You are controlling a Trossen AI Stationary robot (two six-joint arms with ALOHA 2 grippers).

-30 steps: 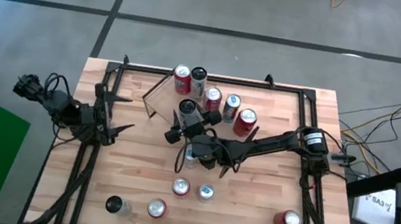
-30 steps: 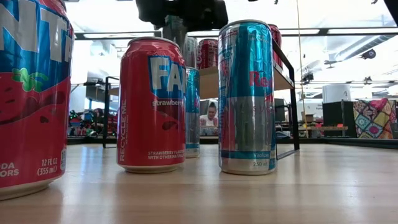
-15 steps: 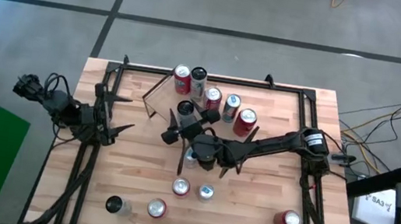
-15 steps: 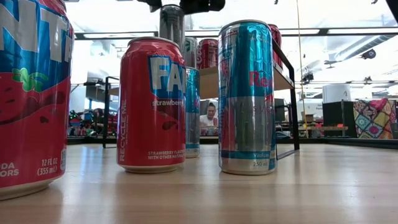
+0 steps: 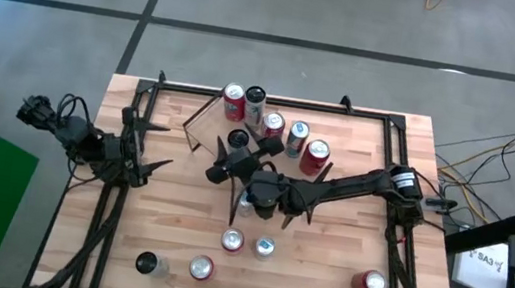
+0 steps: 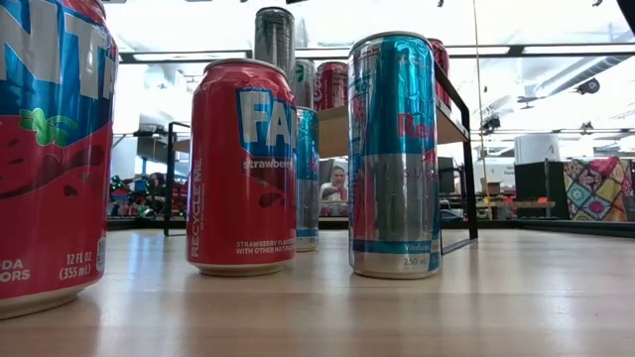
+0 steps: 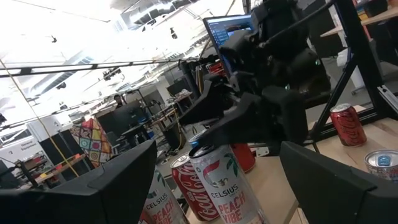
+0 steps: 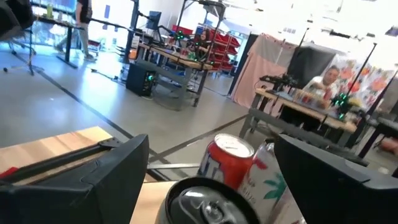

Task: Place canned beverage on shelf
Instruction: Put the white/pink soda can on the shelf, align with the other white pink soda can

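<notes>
Pincer on your right arm (image 5: 243, 159) is spread wide and grips nothing. It sits over the middle of the worktop (image 5: 357, 229), at the near edge of the shelf (image 6: 451, 127), with the arm reaching in from the right side. Between its fingers the right wrist view shows the top of the tall can (image 8: 202, 202). In the low view that tall can (image 6: 275, 38) stands upright on the shelf with nothing closed around it. Beside it on the shelf you have a red can (image 5: 233, 101), a dark-topped can (image 5: 255, 95) and three more to their right, ending in another red one (image 5: 315, 154).

Your left pincer (image 5: 151, 146) waits at the left side of the worktop, its fingers also wide apart and empty.

Loose cans stand on the worktop's near half, several near the middle and left and one alone at the right (image 5: 372, 282).
</notes>
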